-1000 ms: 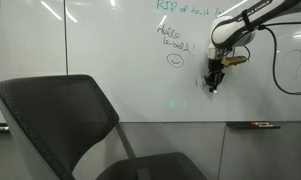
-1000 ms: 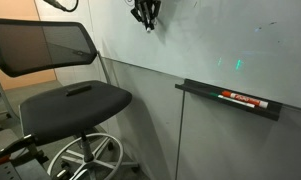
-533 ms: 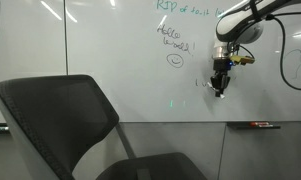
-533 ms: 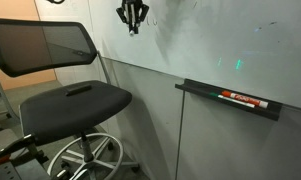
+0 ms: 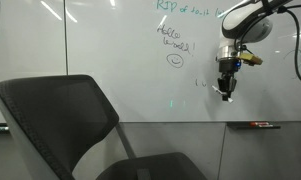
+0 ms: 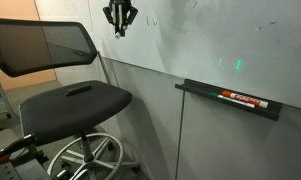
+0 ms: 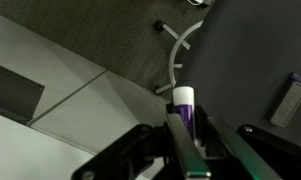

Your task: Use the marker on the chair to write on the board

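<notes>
Here, the jaws are clamped tight on the marker (image 7: 183,108), its pale end sticking out past them. The gripper (image 5: 227,92) points down, drawn back from the board (image 5: 110,60), lower right of the black smiley (image 5: 175,60). The chair (image 5: 60,115) stands before the board; 2 pens lie on the board's rail (image 6: 195,87).
</notes>
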`<state>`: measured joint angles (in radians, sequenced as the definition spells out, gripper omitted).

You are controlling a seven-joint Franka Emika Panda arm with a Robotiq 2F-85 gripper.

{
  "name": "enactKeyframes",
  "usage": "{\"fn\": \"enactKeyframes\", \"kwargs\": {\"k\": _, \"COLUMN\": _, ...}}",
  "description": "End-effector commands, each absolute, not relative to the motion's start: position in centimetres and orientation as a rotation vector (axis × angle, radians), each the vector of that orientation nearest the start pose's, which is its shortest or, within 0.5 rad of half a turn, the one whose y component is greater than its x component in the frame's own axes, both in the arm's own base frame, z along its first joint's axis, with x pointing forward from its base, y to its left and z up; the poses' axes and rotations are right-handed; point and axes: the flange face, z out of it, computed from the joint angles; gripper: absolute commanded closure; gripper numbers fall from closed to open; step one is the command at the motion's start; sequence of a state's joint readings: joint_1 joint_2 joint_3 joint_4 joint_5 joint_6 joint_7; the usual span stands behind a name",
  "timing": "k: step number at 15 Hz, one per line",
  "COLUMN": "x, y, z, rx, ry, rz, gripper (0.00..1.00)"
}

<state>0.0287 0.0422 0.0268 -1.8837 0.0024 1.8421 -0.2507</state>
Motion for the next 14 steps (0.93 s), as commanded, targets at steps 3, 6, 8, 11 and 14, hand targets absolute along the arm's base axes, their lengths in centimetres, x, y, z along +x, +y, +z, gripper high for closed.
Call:
{"fn": "enactKeyframes", "kwargs": {"k": 3, "x": 57.0, "y": 6.3, "z": 44.1, "rx": -3.020, "ry": -0.611, "rz": 0.179, "gripper": 0.89}}
{"fn": "enactKeyframes", "kwargs": {"k": 6, "x": 58.4, "y": 8.2, "z": 42.0, "rx": -3.004, "ry": -0.690, "rz": 0.178, "gripper": 0.89}}
{"fn": "enactKeyframes", "kwargs": {"k": 8, "x": 59.5, "y": 8.8, "z": 41.1, "rx": -3.008, "ry": -0.734, "rz": 0.147, "gripper": 0.89}}
{"fn": "enactKeyframes", "kwargs": {"k": 11, "x": 61.1, "y": 8.6, "z": 40.7, "rx": -3.020, "ry": -0.759, "rz": 0.080, "gripper": 0.89}}
{"fn": "enactKeyframes", "kwargs": {"k": 14, "x": 62.9, "y": 8.0, "z": 41.3, "rx": -3.041, "ry": -0.750, "rz": -0.008, "gripper": 0.89}}
